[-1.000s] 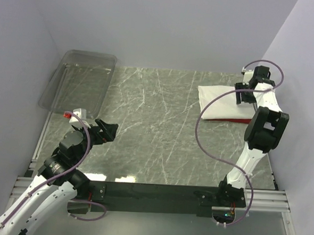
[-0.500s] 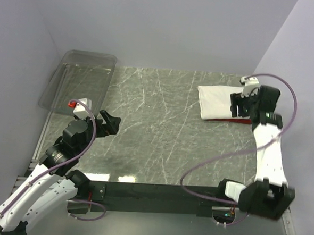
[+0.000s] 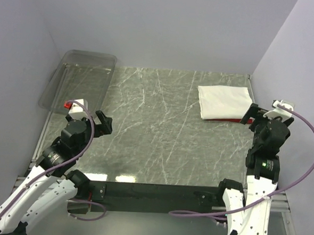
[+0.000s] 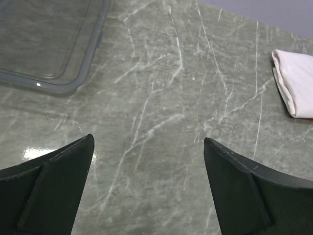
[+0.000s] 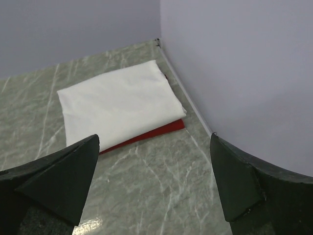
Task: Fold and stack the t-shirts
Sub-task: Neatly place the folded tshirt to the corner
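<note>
A folded white t-shirt [image 3: 224, 102] lies on top of a folded red t-shirt [image 3: 241, 120] at the back right of the table; only a red strip shows along the near edge. In the right wrist view the white t-shirt [image 5: 117, 103] and the red t-shirt [image 5: 146, 136] lie ahead of my right gripper [image 5: 154, 139], which is open, empty and apart from them. In the top view my right gripper [image 3: 258, 114] hangs just right of the stack. My left gripper [image 3: 104, 123] is open and empty at the left, over bare table [image 4: 146, 142]; the white t-shirt [image 4: 299, 83] shows far right.
A clear plastic bin [image 3: 79, 81] stands at the back left, its rim [image 4: 54, 87] visible in the left wrist view. Pale lavender walls [image 5: 234, 58] close the table at the back and right, with the stack near that corner.
My right gripper let go of the stack, opened wide and pulled back toward the near right. My left arm shifted slightly toward the left.
</note>
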`<action>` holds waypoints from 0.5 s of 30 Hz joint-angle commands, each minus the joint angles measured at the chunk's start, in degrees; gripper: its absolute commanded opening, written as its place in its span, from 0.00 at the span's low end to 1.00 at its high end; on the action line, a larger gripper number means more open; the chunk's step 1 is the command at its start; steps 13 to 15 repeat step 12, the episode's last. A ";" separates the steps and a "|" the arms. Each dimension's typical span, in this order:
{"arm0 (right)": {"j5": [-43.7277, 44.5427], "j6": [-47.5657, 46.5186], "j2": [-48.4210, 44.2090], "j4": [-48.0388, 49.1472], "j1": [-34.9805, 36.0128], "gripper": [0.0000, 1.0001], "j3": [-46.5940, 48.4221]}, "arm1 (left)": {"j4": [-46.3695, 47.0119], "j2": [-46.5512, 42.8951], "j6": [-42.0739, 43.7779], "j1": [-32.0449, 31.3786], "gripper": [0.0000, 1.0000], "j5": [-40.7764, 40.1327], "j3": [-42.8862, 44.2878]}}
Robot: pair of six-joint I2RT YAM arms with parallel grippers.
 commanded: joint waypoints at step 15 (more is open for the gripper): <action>7.11 4.55 2.19 1.79 -0.22 1.00 -0.65 | 1.94 -4.33 4.22 0.03 0.99 -0.68 0.20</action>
